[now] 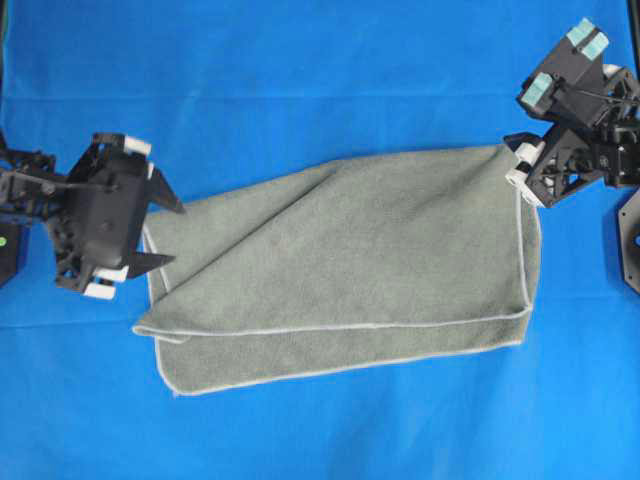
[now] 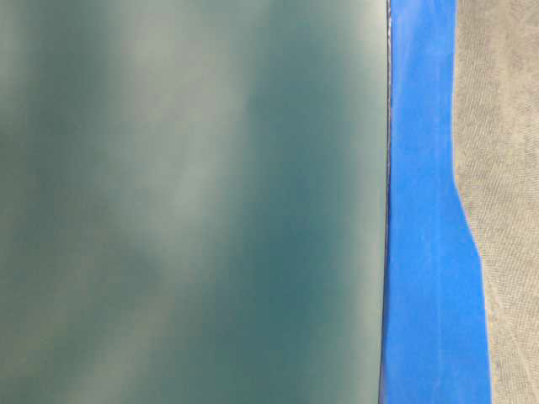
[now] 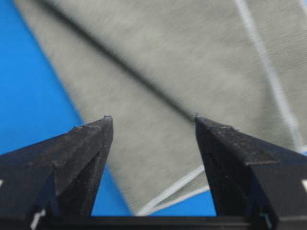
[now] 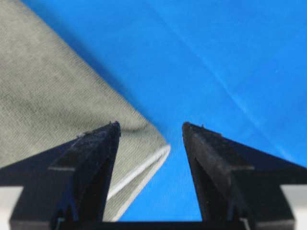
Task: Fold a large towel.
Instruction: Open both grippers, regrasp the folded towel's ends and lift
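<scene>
Lay folded on the blue cloth (image 1: 300, 60): towel (image 1: 350, 260) between left gripper (image 1: 165, 232) and right gripper (image 1: 520, 165), both spread open, empty, at opposite corners.

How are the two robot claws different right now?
The left claw points at the towel's left edge; the right claw sits at its top right corner. In the overhead view the left claw's black fingers show plainly, while the right claw's are mostly hidden under its body. Both are open and holding nothing.
</scene>
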Robot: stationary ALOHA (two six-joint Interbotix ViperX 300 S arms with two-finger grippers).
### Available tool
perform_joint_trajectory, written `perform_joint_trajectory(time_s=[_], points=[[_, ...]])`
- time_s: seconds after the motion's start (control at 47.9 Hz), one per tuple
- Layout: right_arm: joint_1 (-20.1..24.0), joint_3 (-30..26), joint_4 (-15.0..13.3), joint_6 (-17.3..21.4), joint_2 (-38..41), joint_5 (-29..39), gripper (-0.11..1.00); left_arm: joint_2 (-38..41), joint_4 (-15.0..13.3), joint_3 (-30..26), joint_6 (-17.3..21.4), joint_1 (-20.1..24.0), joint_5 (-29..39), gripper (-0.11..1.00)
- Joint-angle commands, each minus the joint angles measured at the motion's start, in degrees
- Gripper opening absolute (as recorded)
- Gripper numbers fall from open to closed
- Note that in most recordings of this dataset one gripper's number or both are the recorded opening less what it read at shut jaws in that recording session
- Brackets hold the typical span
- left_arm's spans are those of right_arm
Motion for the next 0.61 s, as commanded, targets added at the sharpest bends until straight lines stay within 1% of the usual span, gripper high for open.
perform_joint_trajectory(time_s=[0.0, 0.188, 0.355, 0.46, 0.585], points=[[-2.1, 0.4, -1.0, 0.1, 1.2, -2.0, 0.58, 2.4, 0.3, 0.1, -0.1, 2.5, -1.1, 0.65], [-6.3, 2.5, -1.2, 0.1, 5.9, -8.9, 0.58, 9.2, 0.2, 1.3, -0.1, 5.5, -5.3, 0.65], [-9.5, 3.8, -2.7, 0.1, 11.9, -17.0, 0.58, 15.9, 0.2, 2.7, -0.2, 7.0, -11.0, 0.65], [-10.1, 3.8, -3.1, 0.1, 15.2, -21.1, 0.58, 18.7, 0.1, 3.3, -0.2, 7.2, -12.3, 0.65], [-10.1, 3.3, -3.2, 0.1, 18.8, -25.6, 0.58, 20.0, 0.0, 3.9, -0.3, 7.2, -12.3, 0.65]])
